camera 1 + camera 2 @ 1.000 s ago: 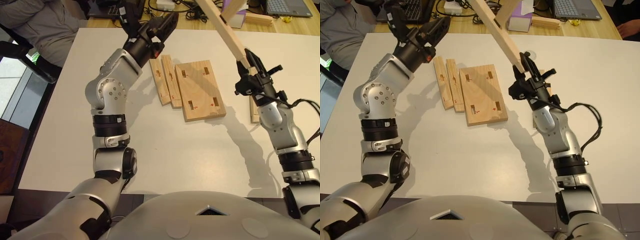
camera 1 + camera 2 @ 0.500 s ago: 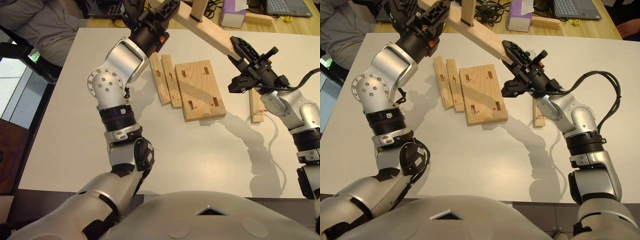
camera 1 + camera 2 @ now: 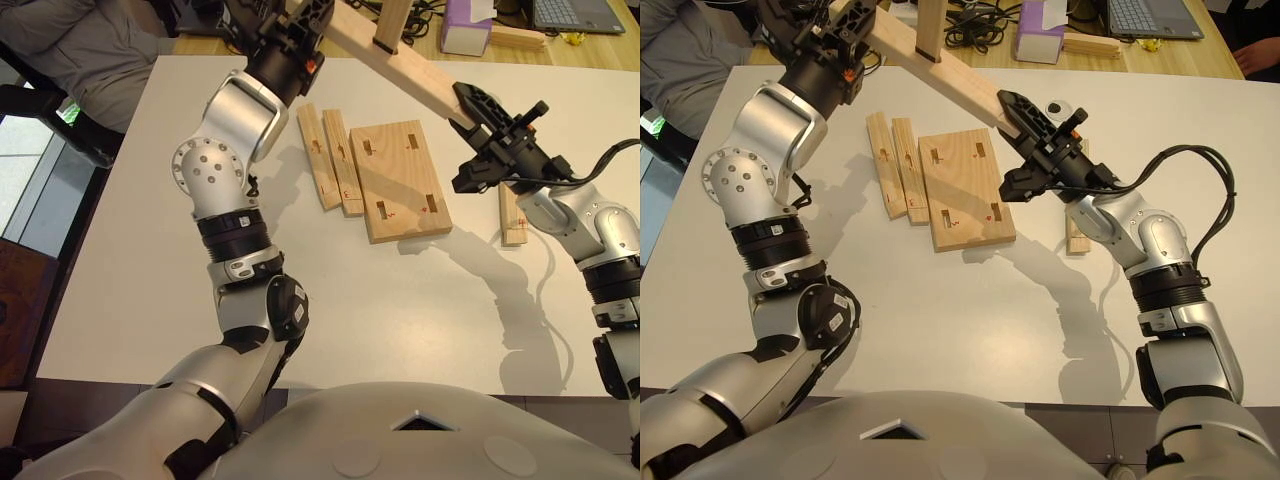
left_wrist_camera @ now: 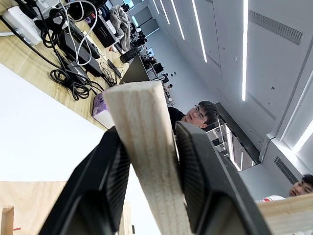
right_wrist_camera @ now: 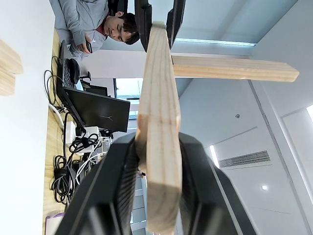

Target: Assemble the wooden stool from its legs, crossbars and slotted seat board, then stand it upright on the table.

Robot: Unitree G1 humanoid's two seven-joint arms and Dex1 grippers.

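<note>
Pale pine is what catches the eye. A long leg (image 3: 400, 72) hangs slanting in the air above the worktop (image 3: 300, 300). The left gripper (image 3: 303, 18) is clamped on its upper end and the right gripper (image 3: 470, 104) on its lower end. A short crossbar (image 3: 392, 22) sticks through that leg near the left gripper, so one joint looks made.

The rest, I'd say, lies ahead. The slotted seat board (image 3: 400, 180) is flat on the worktop, all four slots open and nothing fitted into them. Two slotted sticks (image 3: 320, 155) lie side by side, close against the board on the robot's left. A single stick (image 3: 511, 215) lies on the board's right, partly behind the right arm. By my reckoning it's early days: one joint of several, no stool shape, nothing standing upright.
</note>
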